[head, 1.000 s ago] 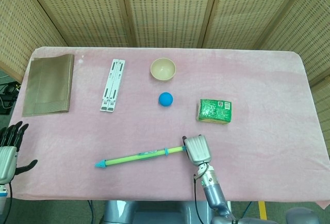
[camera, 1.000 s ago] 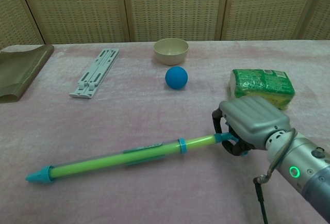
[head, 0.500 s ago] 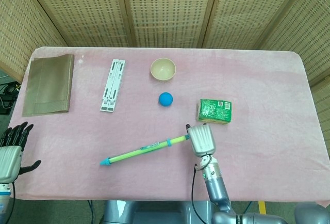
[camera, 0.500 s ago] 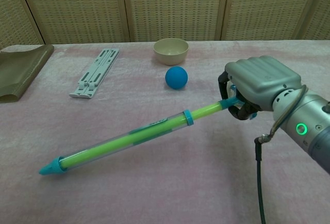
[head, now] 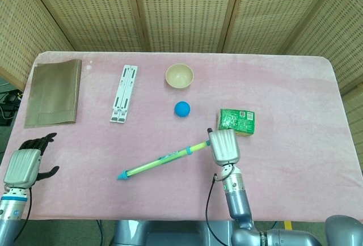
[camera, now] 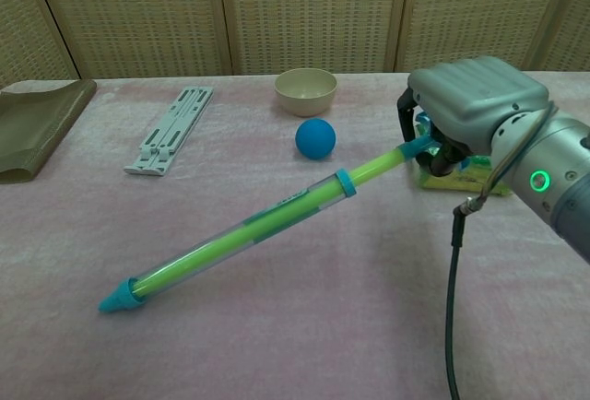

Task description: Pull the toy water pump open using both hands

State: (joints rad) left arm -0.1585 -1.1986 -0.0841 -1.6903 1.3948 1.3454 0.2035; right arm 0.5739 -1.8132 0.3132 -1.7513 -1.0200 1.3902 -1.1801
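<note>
The toy water pump (head: 161, 160) (camera: 249, 231) is a long green tube with a teal nozzle tip at its left end. My right hand (head: 223, 145) (camera: 470, 110) grips its handle end and holds that end raised, so the tube slopes down to the nozzle (camera: 118, 299) near the pink cloth. My left hand (head: 25, 164) is at the table's front left edge, fingers half curled and holding nothing, well left of the nozzle. The chest view does not show it.
Behind the pump are a blue ball (head: 182, 108), a cream bowl (head: 179, 76) and a green packet (head: 236, 121) just beyond my right hand. A white folding stand (head: 123, 93) and a brown cloth (head: 53, 92) lie at the back left.
My right hand has lifted the pump's handle end higher and slightly farther back, steepening the tube. My left hand has come up over the table's front left edge.
</note>
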